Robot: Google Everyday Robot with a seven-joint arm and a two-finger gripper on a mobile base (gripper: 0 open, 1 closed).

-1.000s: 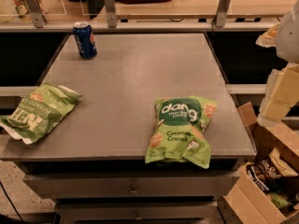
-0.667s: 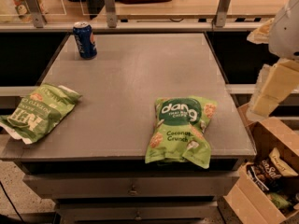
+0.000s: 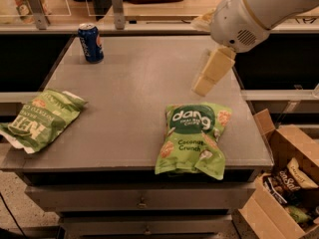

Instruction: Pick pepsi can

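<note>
End effector (image 3: 205,82) now leftward, over the table (image 3: 134,88)

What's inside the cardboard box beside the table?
Snack bags lie in the cardboard box; anything beneath them is covered. The gripper hangs over the table, far from the pepsi can.

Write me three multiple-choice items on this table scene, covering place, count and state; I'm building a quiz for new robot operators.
1. Where on the table is the pepsi can?
A) far left corner
B) front edge
C) on top of a bag

2. How many green snack bags lie on the table?
A) one
B) two
C) four

3. What is the can's state?
A) upright, not held
B) tipped over
C) held by the gripper

Answers:
1. A, it stands near the far left corner.
2. B, the left bag and the front bag.
3. A, the gripper hangs over the table's right side, well apart from the can.
</note>
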